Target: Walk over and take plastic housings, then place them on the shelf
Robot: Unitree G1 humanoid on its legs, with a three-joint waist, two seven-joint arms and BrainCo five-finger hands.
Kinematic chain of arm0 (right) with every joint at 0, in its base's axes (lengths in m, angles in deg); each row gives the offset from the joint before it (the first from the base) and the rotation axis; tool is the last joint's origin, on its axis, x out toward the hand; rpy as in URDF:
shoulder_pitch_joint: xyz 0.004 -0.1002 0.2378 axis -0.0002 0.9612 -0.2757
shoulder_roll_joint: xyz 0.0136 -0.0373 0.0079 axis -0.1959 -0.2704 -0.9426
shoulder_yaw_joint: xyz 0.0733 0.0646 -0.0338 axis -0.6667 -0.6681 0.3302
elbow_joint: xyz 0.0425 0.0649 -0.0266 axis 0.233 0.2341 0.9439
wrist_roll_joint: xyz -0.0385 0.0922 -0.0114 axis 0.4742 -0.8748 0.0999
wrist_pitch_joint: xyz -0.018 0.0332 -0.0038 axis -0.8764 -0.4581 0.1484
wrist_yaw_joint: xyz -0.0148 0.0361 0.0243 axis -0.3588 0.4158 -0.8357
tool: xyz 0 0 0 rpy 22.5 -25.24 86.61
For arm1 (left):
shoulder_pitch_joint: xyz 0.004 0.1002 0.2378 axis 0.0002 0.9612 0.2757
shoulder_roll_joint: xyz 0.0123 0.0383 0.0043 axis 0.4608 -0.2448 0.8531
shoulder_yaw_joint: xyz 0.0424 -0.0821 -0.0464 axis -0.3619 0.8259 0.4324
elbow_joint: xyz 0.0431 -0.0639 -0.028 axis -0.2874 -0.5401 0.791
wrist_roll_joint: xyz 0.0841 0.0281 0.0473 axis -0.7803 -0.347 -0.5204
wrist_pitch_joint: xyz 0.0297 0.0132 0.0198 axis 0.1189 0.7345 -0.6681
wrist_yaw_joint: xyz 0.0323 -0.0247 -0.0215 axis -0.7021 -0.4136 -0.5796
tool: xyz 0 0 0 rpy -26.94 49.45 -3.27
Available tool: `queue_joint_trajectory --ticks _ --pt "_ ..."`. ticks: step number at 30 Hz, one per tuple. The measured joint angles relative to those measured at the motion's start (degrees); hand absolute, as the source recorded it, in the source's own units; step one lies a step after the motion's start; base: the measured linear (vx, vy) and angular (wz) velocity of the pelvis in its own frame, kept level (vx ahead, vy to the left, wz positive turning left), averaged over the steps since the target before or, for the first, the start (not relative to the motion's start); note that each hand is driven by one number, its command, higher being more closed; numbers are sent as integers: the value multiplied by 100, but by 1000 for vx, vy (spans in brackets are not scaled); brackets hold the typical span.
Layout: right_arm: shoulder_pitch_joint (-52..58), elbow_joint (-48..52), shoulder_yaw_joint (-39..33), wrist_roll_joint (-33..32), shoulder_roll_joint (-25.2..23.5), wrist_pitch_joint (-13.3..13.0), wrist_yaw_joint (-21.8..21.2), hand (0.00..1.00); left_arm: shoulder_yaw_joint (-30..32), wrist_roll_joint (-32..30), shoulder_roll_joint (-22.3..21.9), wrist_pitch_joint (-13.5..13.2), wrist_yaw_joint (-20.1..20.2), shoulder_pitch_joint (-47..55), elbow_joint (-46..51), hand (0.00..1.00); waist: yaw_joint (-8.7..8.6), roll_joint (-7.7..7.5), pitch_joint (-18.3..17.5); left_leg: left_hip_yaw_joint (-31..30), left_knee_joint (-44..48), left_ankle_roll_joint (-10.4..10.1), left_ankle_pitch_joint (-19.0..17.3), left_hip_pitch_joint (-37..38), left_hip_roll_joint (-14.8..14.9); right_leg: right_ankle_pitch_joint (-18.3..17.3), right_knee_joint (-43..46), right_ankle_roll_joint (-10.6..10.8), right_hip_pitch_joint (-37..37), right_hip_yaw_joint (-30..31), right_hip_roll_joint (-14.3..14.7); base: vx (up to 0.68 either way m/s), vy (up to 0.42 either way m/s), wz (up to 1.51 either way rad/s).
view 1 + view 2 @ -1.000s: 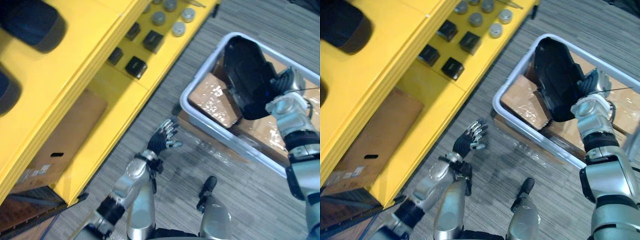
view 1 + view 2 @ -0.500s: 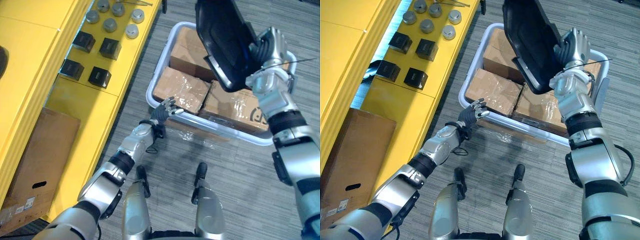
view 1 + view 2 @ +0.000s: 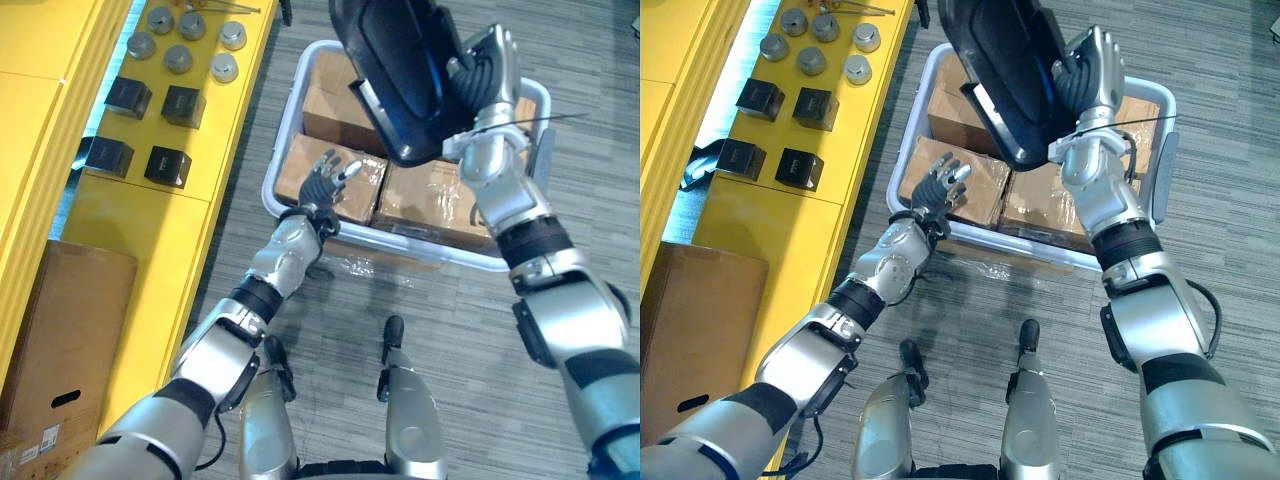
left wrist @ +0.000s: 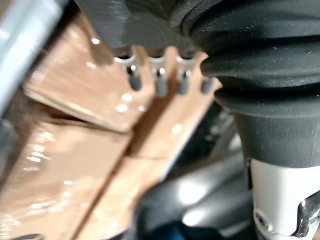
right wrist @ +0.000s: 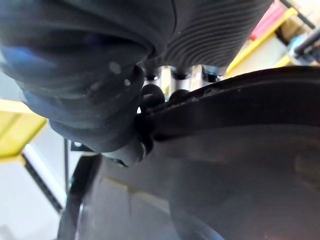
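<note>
Above the bin (image 3: pixel 283 140), the right hand (image 3: pixel 480 75) grips a black housing (image 3: pixel 400 70), its fingers curled round one edge. The housing is raised clear of the cardboard boxes (image 3: pixel 430 200) packed inside the bin, its broad face tilted up and its far end reaching past the bin's far rim. In the right wrist view the fingers (image 5: pixel 180 75) hook over the housing's dark rim, with the thumb pressed against the near side.

The left hand (image 3: pixel 325 180) hovers over the bin's near left corner, just above a film-wrapped box, its fingers spread and relaxed and holding nothing. The left wrist view shows its fingers (image 4: pixel 160 85) straight, with the glossy boxes beneath them.

The bin stands on the grey carpeted floor (image 3: pixel 450 330), near the yellow shelf (image 3: pixel 130 230) on the robot's left. On the shelf lie four black blocks (image 3: pixel 167 165) in two pairs and, farther along, a cluster of silver cylinders (image 3: pixel 180 58). A brown carton (image 3: pixel 55 340) sits low in the shelf, toward the robot.
</note>
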Motion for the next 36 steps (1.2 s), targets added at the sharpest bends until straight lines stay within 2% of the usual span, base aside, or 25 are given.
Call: queue_joint_trajectory --ticks 4,6,13,16,17,23,25,29,30,32,36 --pt "551 389 7 -206 -473 -56 -1 100 -3 -3 -78 -349 -3 -1 4 0 -117 -216 1 108 -29 -5 -7 136 4 0 0 0 41 84 5 2 7 -11" --pt "710 399 -5 -252 -570 -66 60 100 32 18 -159 -447 -71 73 -5 0 -133 -254 -2 137 -28 -8 -32 213 4 1 -5 1 100 130 6 -2 23 -9" --pt "1281 984 124 -248 -741 -466 132 100 -1 -41 -175 -493 -200 225 -5 0 -239 -304 -26 190 -26 -25 -75 396 14 59 -222 51 342 152 24 -7 8 -3" --pt "1356 1070 178 -247 -766 -491 127 100 -10 -71 -162 -497 -250 279 -5 0 -247 -304 -26 198 -31 -37 -82 424 35 80 -261 47 380 151 46 -2 3 -2" --pt "1397 1082 184 -247 -789 -491 129 100 -12 -71 -162 -496 -260 296 -5 100 -247 -305 -26 203 -35 -49 -90 460 46 92 -296 48 424 150 59 18 3 -4" --pt "1769 1605 244 -255 -788 -496 208 100 -46 -60 -79 -545 -219 325 -5 100 -255 -480 -127 257 -69 -68 -102 479 83 128 -400 27 438 166 109 12 -2 -4" --pt "1851 1762 245 -258 -782 -496 227 100 -77 -11 -71 -591 -190 328 -5 100 -256 -497 -136 260 -82 -68 -102 499 83 130 -406 26 453 168 111 0 0 0" --pt "2134 2024 381 -344 -780 -495 231 100 -78 50 -67 -826 4 569 -5 100 -264 -524 -201 286 -176 -79 -104 686 82 129 -505 26 633 177 133 2 0 -1" --pt "2228 2190 387 -371 -773 -495 231 100 -76 117 -65 -943 97 612 -5 100 -265 -544 -213 286 -199 -94 -94 687 82 130 -518 25 633 176 137 0 0 0" --pt "2397 2458 391 -370 -784 -496 231 100 -80 275 -48 -1000 260 676 -5 100 -258 -573 -230 295 -239 -110 -81 718 80 130 -526 24 639 176 147 -4 -5 -2" --pt "3012 3028 408 -360 -786 -538 218 100 -136 582 7 -1121 843 1031 62 100 -268 -585 -301 325 -363 -131 -69 899 75 130 -620 24 801 167 163 2 -2 -1"
